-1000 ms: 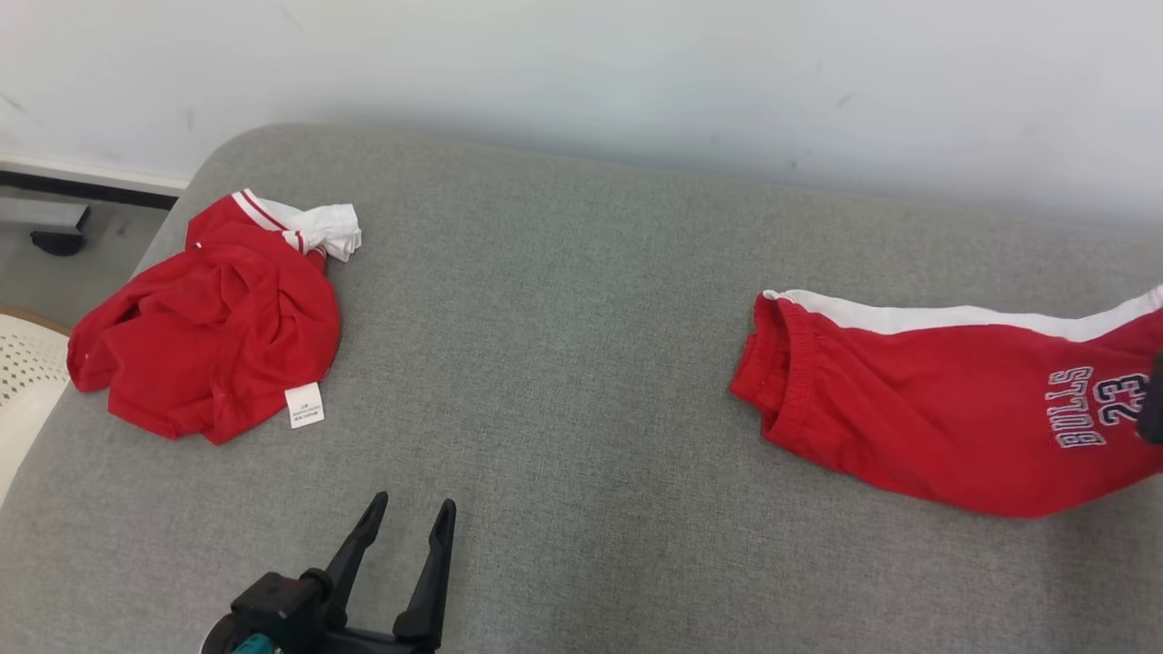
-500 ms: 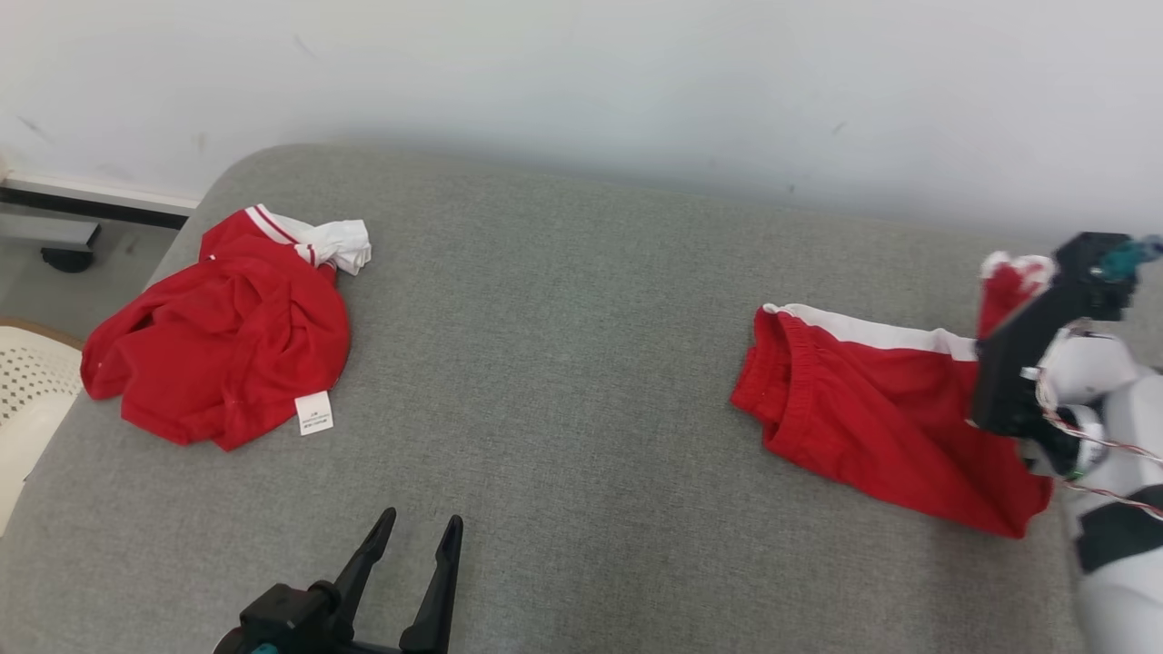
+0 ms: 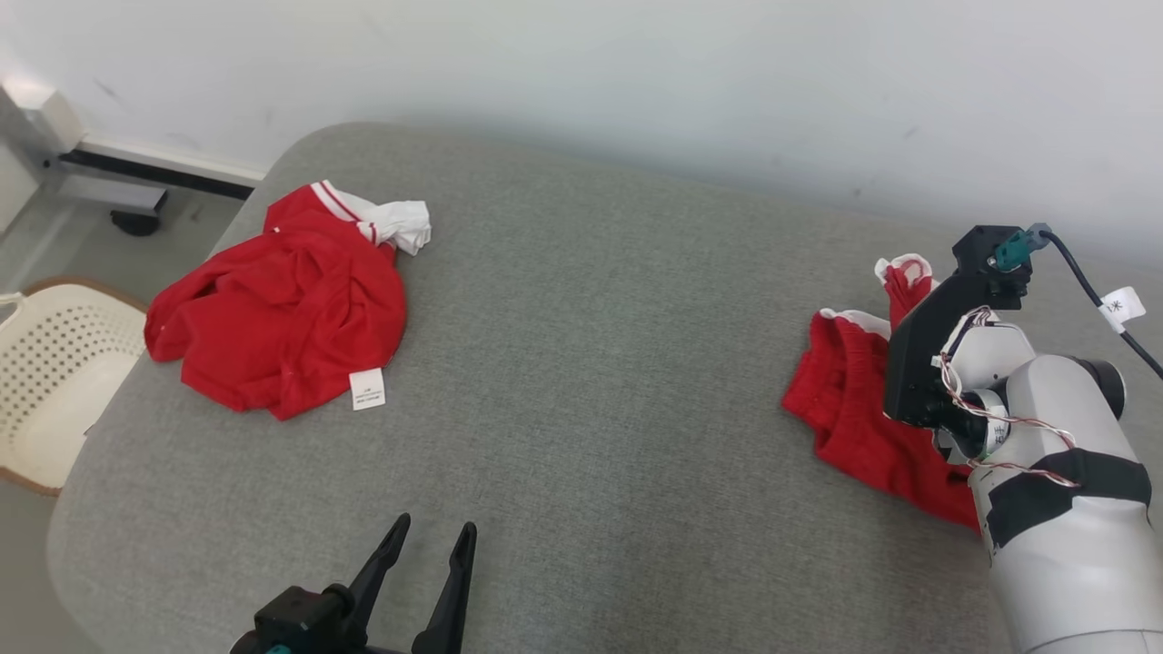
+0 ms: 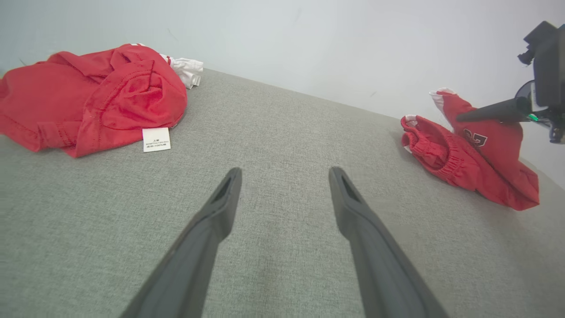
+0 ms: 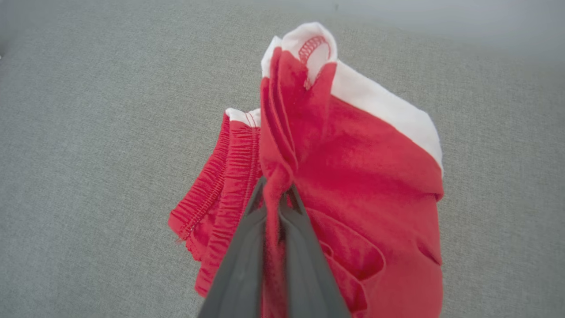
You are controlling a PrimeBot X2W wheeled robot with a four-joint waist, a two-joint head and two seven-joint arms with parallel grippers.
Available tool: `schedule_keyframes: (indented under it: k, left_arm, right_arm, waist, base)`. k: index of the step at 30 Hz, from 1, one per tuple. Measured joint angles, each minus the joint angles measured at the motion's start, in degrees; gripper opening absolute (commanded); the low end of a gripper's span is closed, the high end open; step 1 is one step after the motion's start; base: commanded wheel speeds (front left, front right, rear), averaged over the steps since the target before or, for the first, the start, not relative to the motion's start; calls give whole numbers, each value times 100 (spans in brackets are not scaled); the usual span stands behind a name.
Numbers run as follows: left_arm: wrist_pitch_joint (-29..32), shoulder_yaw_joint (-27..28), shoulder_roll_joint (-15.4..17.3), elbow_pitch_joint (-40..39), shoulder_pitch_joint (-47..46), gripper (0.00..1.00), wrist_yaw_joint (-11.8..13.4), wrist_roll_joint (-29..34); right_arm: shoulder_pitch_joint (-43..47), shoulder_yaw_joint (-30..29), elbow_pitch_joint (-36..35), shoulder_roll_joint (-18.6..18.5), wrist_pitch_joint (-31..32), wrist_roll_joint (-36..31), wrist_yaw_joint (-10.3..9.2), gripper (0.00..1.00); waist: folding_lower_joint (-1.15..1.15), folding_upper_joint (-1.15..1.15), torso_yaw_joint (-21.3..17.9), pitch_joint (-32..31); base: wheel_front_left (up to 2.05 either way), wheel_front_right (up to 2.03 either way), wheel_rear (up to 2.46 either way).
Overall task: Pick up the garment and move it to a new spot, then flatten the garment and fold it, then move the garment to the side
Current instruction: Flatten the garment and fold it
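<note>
The garment [image 3: 845,409] is a pair of red shorts with a white side stripe, lying at the right of the grey cushion [image 3: 591,363]. My right gripper [image 3: 909,300] is shut on its hem end and holds that end up above the waistband. The right wrist view shows the pinch, with the right gripper [image 5: 276,190] closed on a red fold of the garment [image 5: 353,176]. From the left wrist view the garment [image 4: 463,159] hangs from the right gripper [image 4: 461,118]. My left gripper [image 3: 433,527] stands open and empty near the front edge, over bare cushion [image 4: 284,172].
A crumpled red shirt [image 3: 282,309] with white trim and a white tag lies at the cushion's far left [image 4: 88,97]. A cream perforated basket [image 3: 54,363] stands off the left edge. A pale wall rises behind the cushion.
The head camera has shifted. My right arm came into view and raised the shorts' far end, so the flat garment now bunches up toward its waistband. The left gripper stays open.
</note>
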Motion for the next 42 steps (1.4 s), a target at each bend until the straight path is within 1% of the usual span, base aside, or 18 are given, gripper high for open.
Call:
schedule_keyframes:
  k: [7, 11, 15, 16, 17, 18, 21, 24, 25, 27, 30, 32, 35, 36, 37, 39, 42]
  left_arm:
    - [-45, -21, -48, 55, -26, 100, -4, -11]
    - [-56, -15, -63, 99, -35, 100, -8, -21]
    - [-99, 0, -64, 125, -36, 100, -2, -46]
    - [-103, 8, -60, 132, -36, 100, -1, -53]
    - [-104, 12, -57, 136, -36, 100, 0, -55]
    - [-104, 11, -56, 140, -36, 100, 1, -55]
    - [-104, 11, -51, 148, -36, 100, 9, -55]
    - [-104, 15, -27, 146, -32, 100, 37, -58]
    - [-104, 15, -27, 146, -32, 100, 37, -58]
    - [-104, 22, -10, 133, -24, 100, 51, -64]
    - [-104, 22, 12, 98, -20, 100, 58, -70]
    - [-104, 19, 14, 77, -18, 100, 73, -70]
    - [-104, 1, 16, 48, -18, 100, 77, -71]
    - [-104, -4, 16, 43, -18, 100, 76, -71]
    - [-104, -12, 12, 40, -20, 100, 75, -73]
    - [-104, -22, 5, 44, -22, 100, 56, -119]
    - [-110, -19, 2, 65, -27, 100, 51, -140]
  right_arm:
    - [-247, 101, 501, 93, -138, -129, 0, 0]
    - [-297, 370, 717, 115, -149, -41, 1, 0]
    - [-298, 630, 829, 63, -196, 110, 0, 0]
    - [-298, 651, 831, 44, -243, 169, 1, 63]
    - [-298, 655, 831, 22, -297, 232, 1, 63]
    - [-298, 662, 827, 3, -348, 280, 1, 100]
    - [-305, 727, 757, 7, -441, 594, 0, 100]
    - [-348, 800, 492, -5, -498, 964, 1, 100]
    - [-348, 800, 492, -5, -498, 964, 1, 100]
    - [-361, 806, 271, -134, -584, 1099, 1, 100]
    - [-280, 721, 76, -508, -739, 1050, 1, 100]
    - [-105, 638, 90, -679, -766, 925, 0, 100]
    - [185, 603, 131, -731, -859, 766, 0, 100]
    - [254, 635, 157, -731, -909, 691, 0, 41]
    - [329, 657, 189, -717, -947, 670, 0, 1]
    - [467, 784, 254, -646, -1007, 671, 0, 0]
    - [562, 1126, 269, -415, -1045, 734, 0, 0]
  waist:
    - [0, 0, 215, 113]
    - [0, 0, 288, 155]
    - [0, 0, 296, 137]
    - [0, 0, 285, 127]
    - [0, 0, 271, 114]
    - [0, 0, 255, 99]
    - [0, 0, 200, 45]
    - [0, 0, 127, -18]
    - [0, 0, 127, -18]
    - [0, 0, 68, -62]
    - [0, 0, -15, -122]
    - [0, 0, -58, -151]
    - [-1, -1, -87, -148]
    - [0, 0, -86, -133]
    - [0, 0, -80, -113]
    - [0, 0, -66, -75]
    - [0, 0, -45, -25]
  base:
    - [0, 0, 0]
    - [0, 0, 0]
    - [0, 0, 0]
    - [0, 0, 0]
    - [0, 0, 0]
    - [0, 0, 0]
    - [0, 0, 0]
    - [0, 0, 0]
    - [0, 0, 0]
    - [0, 0, 0]
    - [0, 0, 0]
    - [0, 0, 0]
    - [0, 0, 0]
    - [0, 0, 0]
    - [0, 0, 0]
    - [0, 0, 0]
    - [0, 0, 0]
